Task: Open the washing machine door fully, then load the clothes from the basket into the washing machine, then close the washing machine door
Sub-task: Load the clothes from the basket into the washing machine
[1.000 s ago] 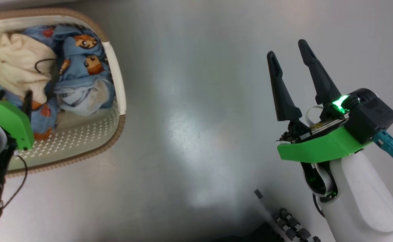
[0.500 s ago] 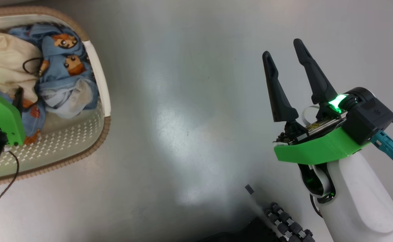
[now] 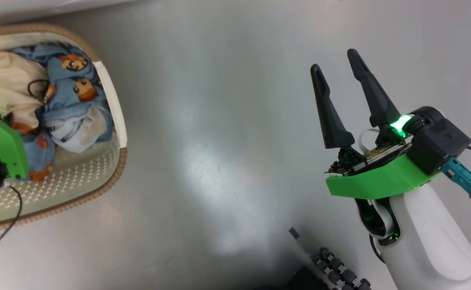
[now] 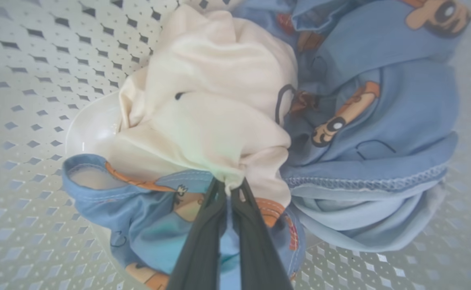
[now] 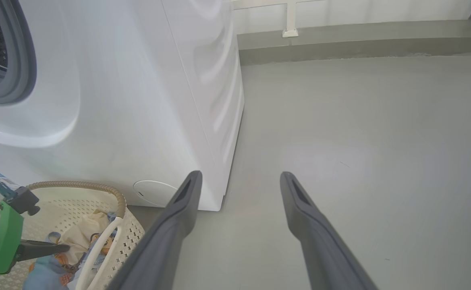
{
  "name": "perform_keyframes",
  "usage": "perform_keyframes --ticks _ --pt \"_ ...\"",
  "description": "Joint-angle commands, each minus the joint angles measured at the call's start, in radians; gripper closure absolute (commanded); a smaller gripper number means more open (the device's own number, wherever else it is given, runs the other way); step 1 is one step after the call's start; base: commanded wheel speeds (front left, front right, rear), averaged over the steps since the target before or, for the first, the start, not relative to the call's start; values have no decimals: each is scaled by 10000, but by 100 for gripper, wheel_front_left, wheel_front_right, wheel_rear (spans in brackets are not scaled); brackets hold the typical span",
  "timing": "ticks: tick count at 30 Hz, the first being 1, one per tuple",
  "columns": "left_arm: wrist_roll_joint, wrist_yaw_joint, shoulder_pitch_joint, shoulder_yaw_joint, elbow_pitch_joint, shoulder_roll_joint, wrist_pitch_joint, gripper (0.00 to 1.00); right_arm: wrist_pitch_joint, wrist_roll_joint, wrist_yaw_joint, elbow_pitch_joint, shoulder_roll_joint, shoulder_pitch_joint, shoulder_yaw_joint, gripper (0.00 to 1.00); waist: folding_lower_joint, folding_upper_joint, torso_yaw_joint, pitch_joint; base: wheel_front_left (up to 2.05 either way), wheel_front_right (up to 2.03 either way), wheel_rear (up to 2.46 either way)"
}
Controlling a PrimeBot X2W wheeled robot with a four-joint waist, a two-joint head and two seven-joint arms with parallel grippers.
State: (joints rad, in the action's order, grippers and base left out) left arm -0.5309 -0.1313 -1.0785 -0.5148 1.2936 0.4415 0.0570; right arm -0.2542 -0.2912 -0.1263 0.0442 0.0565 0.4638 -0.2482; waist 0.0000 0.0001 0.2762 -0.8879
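Left wrist view first: our left gripper (image 4: 230, 186) is pinched tight on a fold of the cream piece (image 4: 203, 100) among the clothes (image 4: 380, 133), deep inside the basket (image 4: 21, 92). From the head view, its brown rim (image 3: 120, 165) curves at nine o'clock, with bare floor (image 3: 219, 153) wide across the middle. At three o'clock our right gripper (image 3: 333, 60) hangs, jaws spread and empty. Its wrist view puts the washing machine (image 5: 138, 100) at eleven o'clock, just behind the basket.
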Motion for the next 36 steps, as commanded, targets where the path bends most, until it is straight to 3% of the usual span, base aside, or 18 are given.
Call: perform_keyframes --ticks 1,13,23,32,36 --pt "-126 8 386 151 -33 380 -50 100 -76 -55 -44 -181 -62 -450 -111 0 0 -1 -10 168 0 0 0" --pt "-1400 7 1585 399 -407 -223 -1493 100 -76 102 -44 137 -62 -706 303 0 0 -1 -567 1834 0 0 0" --pt "-2143 6 2539 50 -976 -678 -2709 100 -76 225 -44 398 27 -1162 596 0 0 -1 -1176 3116 0 0 0" --pt "-2414 6 3213 -138 -1582 -803 -3172 100 -76 130 -44 541 276 -1622 761 0 0 -1 -1525 4145 0 0 0" --pt "-2136 7 3611 329 -2397 -673 -3183 100 -76 87 -44 595 397 -1922 884 0 0 -1 -1682 4616 0 0 0"
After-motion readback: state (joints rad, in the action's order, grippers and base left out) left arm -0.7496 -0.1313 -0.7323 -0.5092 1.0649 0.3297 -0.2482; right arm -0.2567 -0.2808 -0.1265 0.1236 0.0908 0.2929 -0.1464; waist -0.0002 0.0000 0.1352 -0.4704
